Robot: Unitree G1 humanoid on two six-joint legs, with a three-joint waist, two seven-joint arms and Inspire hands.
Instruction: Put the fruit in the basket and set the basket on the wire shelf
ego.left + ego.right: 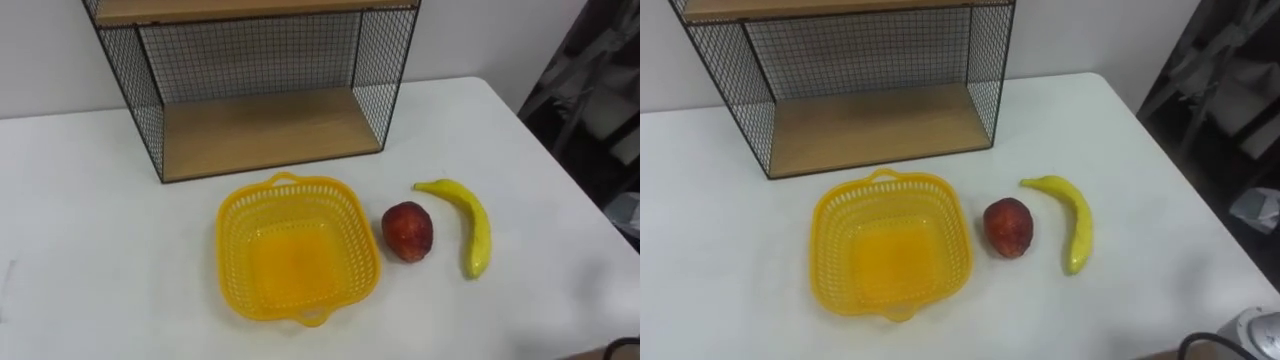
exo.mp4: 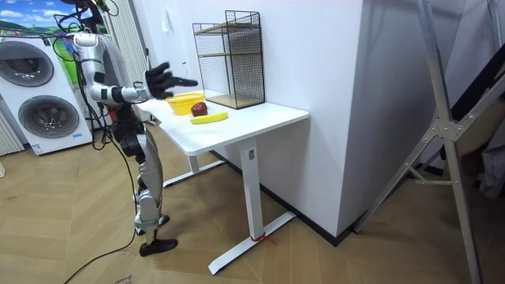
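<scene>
Centre-bottom of eye views: yellow plastic lattice basket w/ two small handles, flat on white tabletop, empty. Just right of it: round red fruit, apple- or peach-like, close to basket rim but apart. Further right: curved yellow banana, near the red fruit, not touching, lying approx top-to-bottom w/ stem end toward upper left. Across top of frame, behind basket: black wire-mesh shelf w/ wooden boards, open front toward cam, lower board bare. Both fruit pcs on table, outside basket; basket on table, not on shelf. Room view, left part of frame: standing upright at table's end on wood floor. Right hand raised above table edge, upper left of frame, fingers straight and spread wide, holding nothing. Far left of room view: two white washing machines.
</scene>
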